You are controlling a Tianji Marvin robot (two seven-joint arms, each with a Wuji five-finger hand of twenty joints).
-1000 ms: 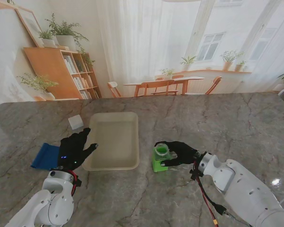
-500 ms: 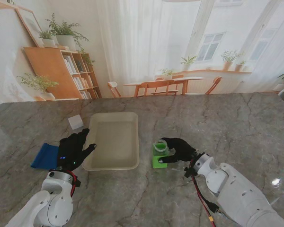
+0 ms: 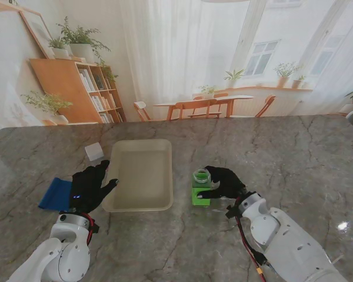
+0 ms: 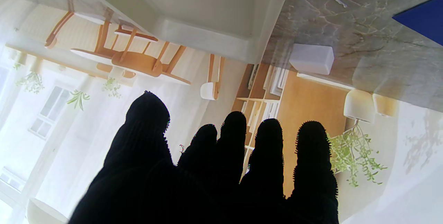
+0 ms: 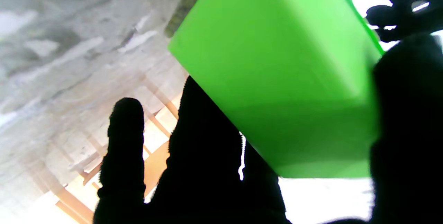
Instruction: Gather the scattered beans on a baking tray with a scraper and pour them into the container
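The right hand [image 3: 225, 183] gripped the green container [image 3: 200, 189] just right of the baking tray [image 3: 140, 174], while the left hand [image 3: 89, 187] hovered palm-down, fingers spread, between tray and blue scraper [image 3: 55, 194] on the surface [image 3: 294, 153].

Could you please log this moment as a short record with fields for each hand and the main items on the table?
left hand: open, fingers spread, at the tray's left edge
right hand: shut on the container
container: green, right of the tray, apart from it
tray: cream; no beans can be made out in it
scraper: blue, flat on the table, left of the left hand, not held
white block: beyond the left hand, by the tray's far left corner
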